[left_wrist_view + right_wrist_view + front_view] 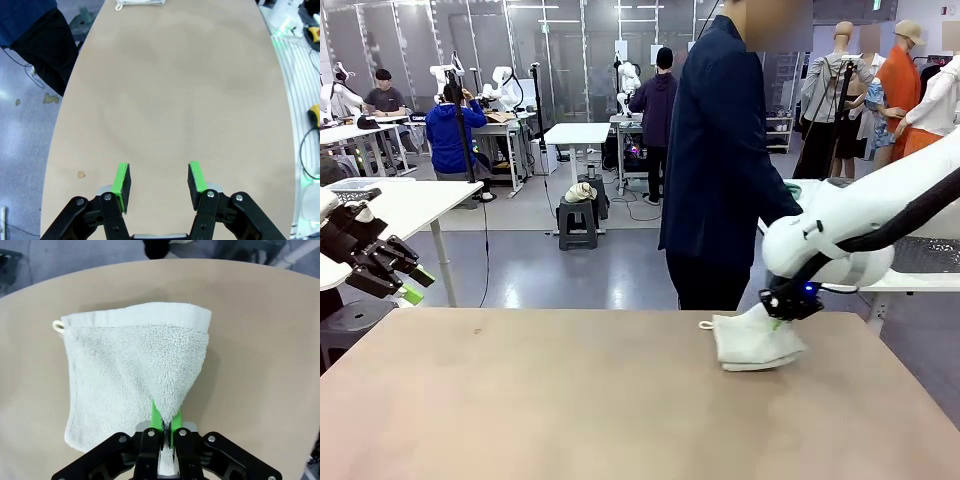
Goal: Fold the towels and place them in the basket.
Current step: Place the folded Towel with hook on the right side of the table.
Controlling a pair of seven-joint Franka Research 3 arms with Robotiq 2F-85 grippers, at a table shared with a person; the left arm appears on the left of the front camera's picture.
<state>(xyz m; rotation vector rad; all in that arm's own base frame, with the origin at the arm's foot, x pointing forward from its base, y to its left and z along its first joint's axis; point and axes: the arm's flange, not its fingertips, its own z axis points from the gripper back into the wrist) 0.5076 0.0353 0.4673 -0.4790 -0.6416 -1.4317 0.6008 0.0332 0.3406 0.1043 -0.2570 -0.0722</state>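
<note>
My right end effector (164,416) is clamped on one edge of the cream-white towel (115,370), which lies loosely folded near the far right side of the table (570,400). My left end effector (159,184) hangs open and empty. I judge the folding only partway done and the stowing not begun.

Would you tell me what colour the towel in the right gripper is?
Cream-white, plain terry; the towel shows best in the right wrist view.
</note>
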